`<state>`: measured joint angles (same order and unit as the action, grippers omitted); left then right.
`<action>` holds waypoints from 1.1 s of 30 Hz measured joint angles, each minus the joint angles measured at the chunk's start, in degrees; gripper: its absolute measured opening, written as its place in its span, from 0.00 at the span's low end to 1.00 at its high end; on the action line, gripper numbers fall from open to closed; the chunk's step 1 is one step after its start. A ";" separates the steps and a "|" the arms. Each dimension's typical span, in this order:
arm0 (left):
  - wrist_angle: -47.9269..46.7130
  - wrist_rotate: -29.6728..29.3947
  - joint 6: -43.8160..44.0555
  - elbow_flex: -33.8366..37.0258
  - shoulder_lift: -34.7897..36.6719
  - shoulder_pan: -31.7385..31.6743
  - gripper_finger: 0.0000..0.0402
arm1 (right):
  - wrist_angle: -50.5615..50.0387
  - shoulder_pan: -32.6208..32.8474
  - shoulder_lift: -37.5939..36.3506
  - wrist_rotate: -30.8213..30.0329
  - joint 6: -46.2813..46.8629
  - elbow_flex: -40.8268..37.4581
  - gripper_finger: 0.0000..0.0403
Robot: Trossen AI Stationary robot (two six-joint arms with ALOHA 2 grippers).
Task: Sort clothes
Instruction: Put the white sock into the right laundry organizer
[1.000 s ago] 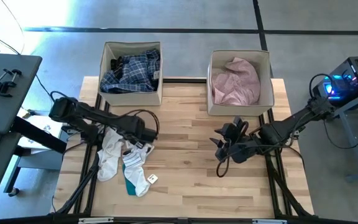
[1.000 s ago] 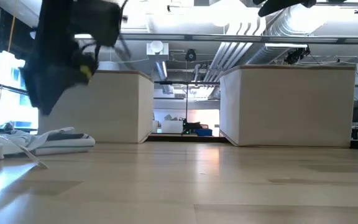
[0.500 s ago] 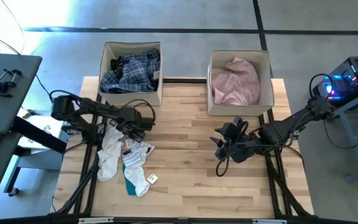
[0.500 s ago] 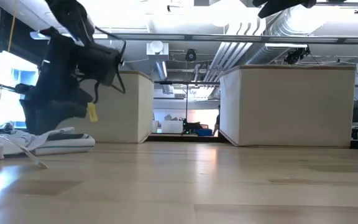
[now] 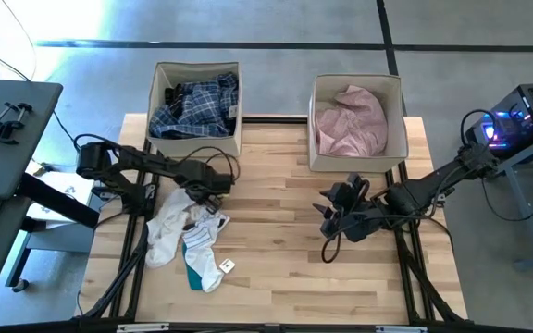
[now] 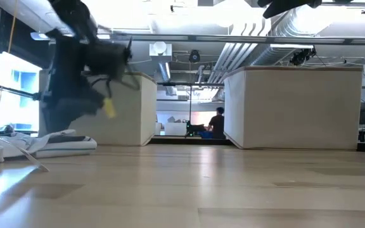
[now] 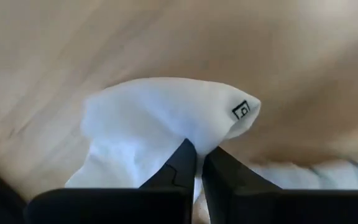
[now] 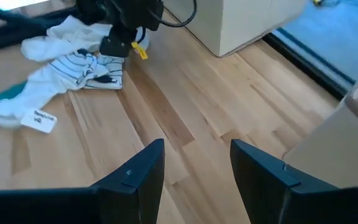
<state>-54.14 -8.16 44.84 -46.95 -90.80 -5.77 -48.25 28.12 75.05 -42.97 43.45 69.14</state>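
At the near-left of the table (image 5: 276, 277) lie the socks (image 5: 192, 242), white with a teal toe, strung out in a loose heap whose long axis runs from the front edge back toward the left gripper (image 5: 195, 190). That gripper sits at the heap's far end, its jaws pinched together on a fold of the white sock (image 7: 160, 124). The right gripper (image 5: 328, 222) waits mid-table, jaws apart and holding nothing, well away from the heap. Farther back stand the two boxes: the left box (image 5: 160, 102), holding the plaid shirt (image 5: 192, 106), lies almost directly behind the left gripper and nearer it than the right box (image 5: 396, 102) with the pink shirt (image 5: 350, 125)
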 joint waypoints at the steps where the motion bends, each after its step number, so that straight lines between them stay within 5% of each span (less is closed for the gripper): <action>1: -1.19 0.04 -0.85 -1.70 0.02 0.82 0.01 | -0.01 0.00 0.00 0.06 -1.34 0.00 0.43; 10: -2.56 -2.06 -3.13 -20.83 0.02 7.79 0.00 | 6.05 -0.65 -0.04 3.77 -10.00 -8.06 0.43; 18: 4.78 -2.95 -4.04 -35.18 0.07 11.78 0.00 | 34.43 -3.00 -0.02 15.37 -7.48 -23.39 0.43; 24: 16.85 -2.78 -4.02 -38.73 0.07 13.15 0.00 | 54.98 -5.00 -0.02 15.60 -9.85 -28.69 0.43; 33: 41.45 0.46 -5.14 -38.74 0.07 13.98 0.00 | 59.83 -8.49 -0.02 19.20 -18.40 -24.95 0.43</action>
<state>-12.70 -7.70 39.69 -85.69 -90.74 8.21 11.58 19.63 75.02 -23.78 25.05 44.20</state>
